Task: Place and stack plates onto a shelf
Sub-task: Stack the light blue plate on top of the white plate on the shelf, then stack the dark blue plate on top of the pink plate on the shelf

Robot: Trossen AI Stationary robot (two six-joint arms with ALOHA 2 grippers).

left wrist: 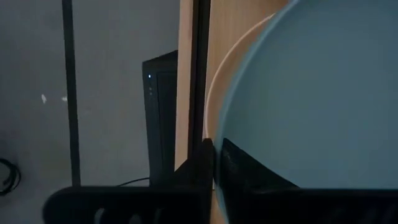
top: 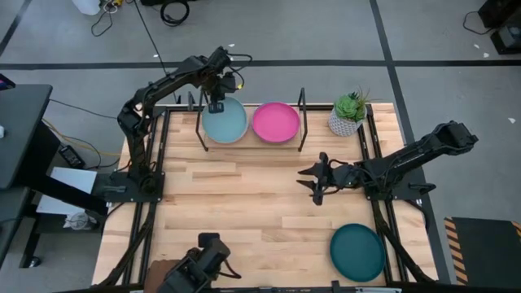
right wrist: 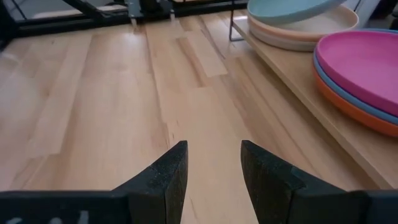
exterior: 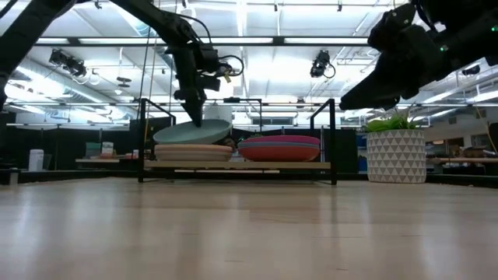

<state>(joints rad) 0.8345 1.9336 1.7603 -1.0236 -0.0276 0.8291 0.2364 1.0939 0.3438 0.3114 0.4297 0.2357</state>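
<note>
Left end effector (top: 216, 106) clamping the matte light blue plate (top: 225, 122) tilted over the shelf's (top: 251, 145) left stack, magenta plate (top: 275, 122) alongside, dark teal plate (top: 357, 251) at five o'clock on the wood-grain desk (top: 244, 203), right end effector (top: 319, 180) open mid-desk.

The left arm reaches far out and bends down at the wrist, its left gripper (top: 216, 106) pointing straight down with fingers pinched together. The right arm lies low and extended, its right gripper (right wrist: 211, 168) hovering, fingers parted.
</note>
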